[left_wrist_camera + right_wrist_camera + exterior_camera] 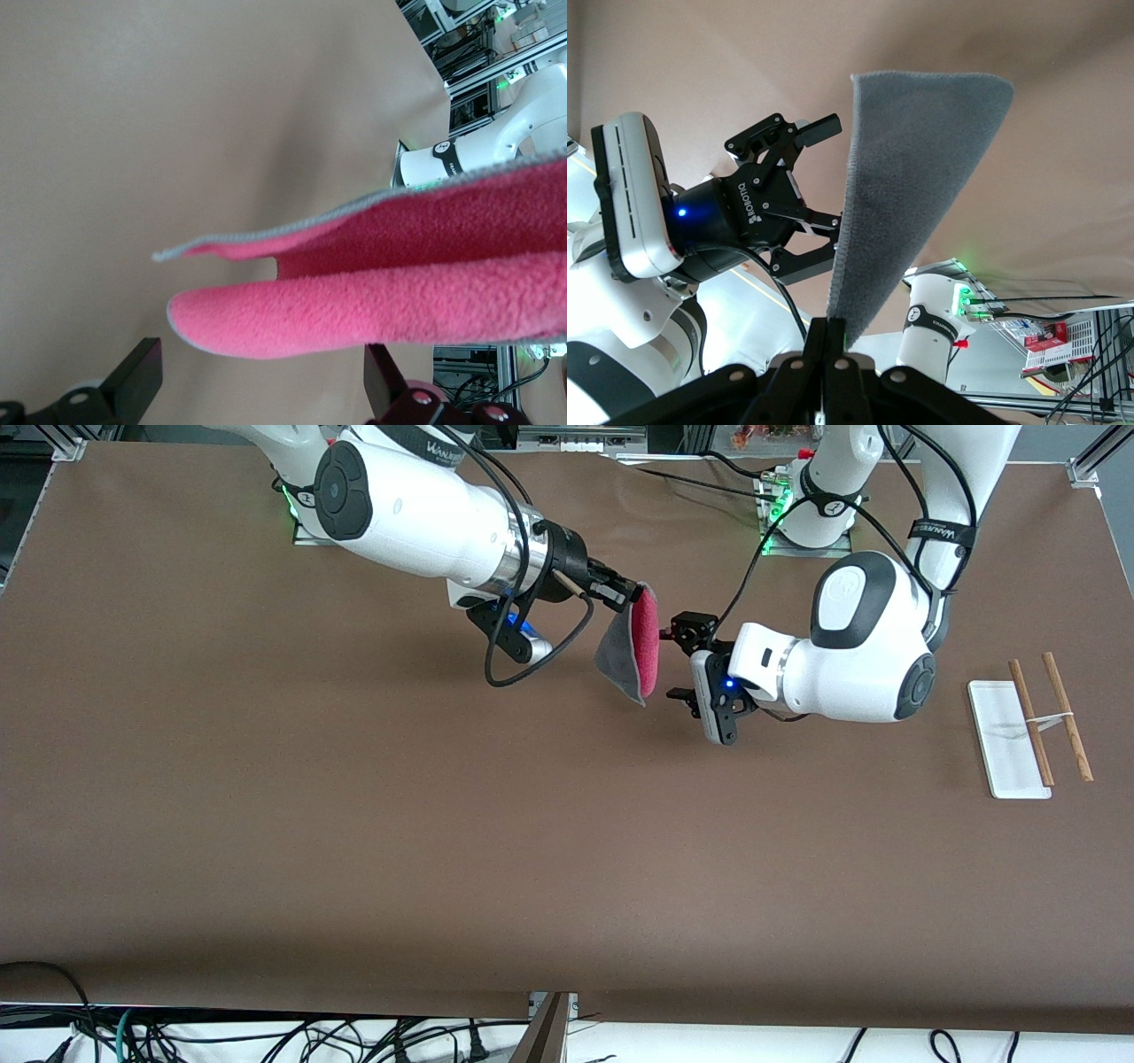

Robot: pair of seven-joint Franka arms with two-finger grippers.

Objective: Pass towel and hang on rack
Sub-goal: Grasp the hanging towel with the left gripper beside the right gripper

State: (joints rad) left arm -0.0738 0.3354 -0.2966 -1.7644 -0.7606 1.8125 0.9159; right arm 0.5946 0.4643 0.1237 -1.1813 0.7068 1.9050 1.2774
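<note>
Mid-handover above the middle of the table: my right gripper (631,593) is clamped on the top corner of the towel (640,646), which hangs pink face toward my left gripper (678,660). That one is spread wide and holds nothing, its fingers (142,376) beside the hanging cloth. Next, I judge, it must close before the right releases. The rack (1028,726) waits at the left arm's end.

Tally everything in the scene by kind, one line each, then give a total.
Towels: 1, the towel, held by the right gripper
Racks: 1, the rack
Grippers: 2, counting the open left gripper
Tables: 1, the table
Total: 5
</note>
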